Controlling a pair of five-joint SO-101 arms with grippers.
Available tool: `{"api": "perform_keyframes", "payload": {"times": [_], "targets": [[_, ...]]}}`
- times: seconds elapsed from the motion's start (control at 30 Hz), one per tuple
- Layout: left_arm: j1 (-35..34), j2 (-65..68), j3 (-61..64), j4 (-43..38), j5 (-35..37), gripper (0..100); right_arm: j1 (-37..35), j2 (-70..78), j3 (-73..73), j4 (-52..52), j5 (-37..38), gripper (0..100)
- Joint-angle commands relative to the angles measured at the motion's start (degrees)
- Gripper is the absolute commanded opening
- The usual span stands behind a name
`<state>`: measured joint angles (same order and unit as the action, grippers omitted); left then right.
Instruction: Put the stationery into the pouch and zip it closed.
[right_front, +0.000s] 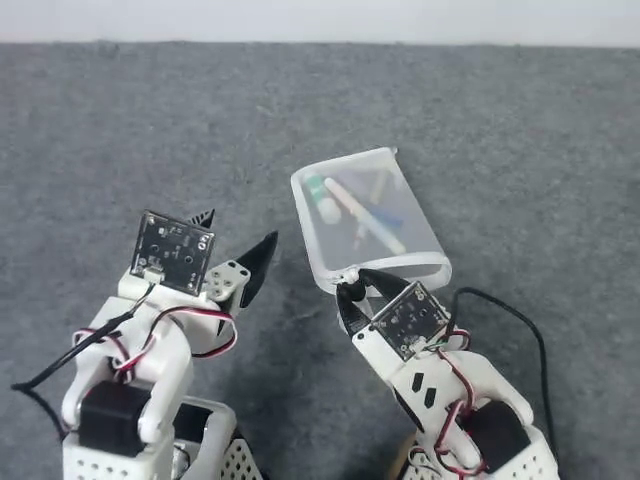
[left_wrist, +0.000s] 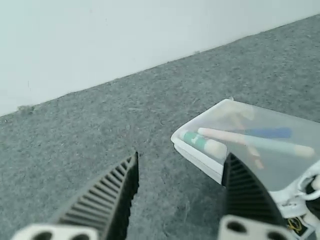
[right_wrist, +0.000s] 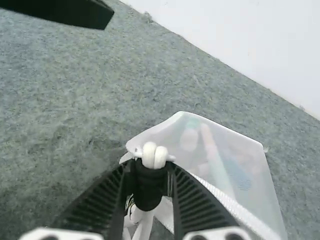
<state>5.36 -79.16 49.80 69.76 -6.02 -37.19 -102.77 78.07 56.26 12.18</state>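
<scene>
- Risk 1: the right gripper is pinched on the black tab of the zipper pull, just under its white bead. The tab is small. My judgement is that a sideways tug along the zip line could slide it out of the jaws.
- Risk 2: nothing anchors the pouch. The left gripper is spread wide and holds nothing, well apart from the pouch and at about its 9 o'clock in the high view. A pull on the zip would probably drag the whole pouch over the grey mat rather than run the slider.
- Risk 3: a dragged pouch could tilt further or fold. I cannot tell how much of the zip is shut, so the stationery might shift toward the mouth.
- Position: the pouch has its near edge raised off the mat and extends from the right gripper toward 12 o'clock. The pull is on the pouch's near edge, close to its 9 o'clock corner.
- The stationery sits inside the pouch, visible through the translucent wall: pens and a green-and-white item.
</scene>
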Motion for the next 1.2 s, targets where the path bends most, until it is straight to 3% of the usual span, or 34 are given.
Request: {"api": "perform_keyframes", "payload": {"times": [0.0,0.23,0.33,0.53,0.87,1.17], "targets": [[-0.4,-0.7,-0.5,-1.4,1.1,26,1.5,-1.0,-2.9,-1.7,-0.7,0.6],[0.0,-0.8,0.9,-1.0,0.8,26,1.9,-1.4,-4.9,-0.7,-0.7,0.6],[0.1,-0.8,1.0,-1.0,0.7,26,5.2,-1.4,-7.9,1.8,-0.4,0.6],[0.5,-0.8,1.0,-0.4,-1.3,29,9.0,-1.4,-9.8,3.3,7.6,0.6],[14.4,-0.8,1.0,4.7,-7.6,31,9.1,-1.4,-17.0,8.6,7.8,0.6],[22.3,-0.8,5.1,1.2,-14.2,31,9.0,-1.4,-22.6,13.5,8.1,0.6]]}}
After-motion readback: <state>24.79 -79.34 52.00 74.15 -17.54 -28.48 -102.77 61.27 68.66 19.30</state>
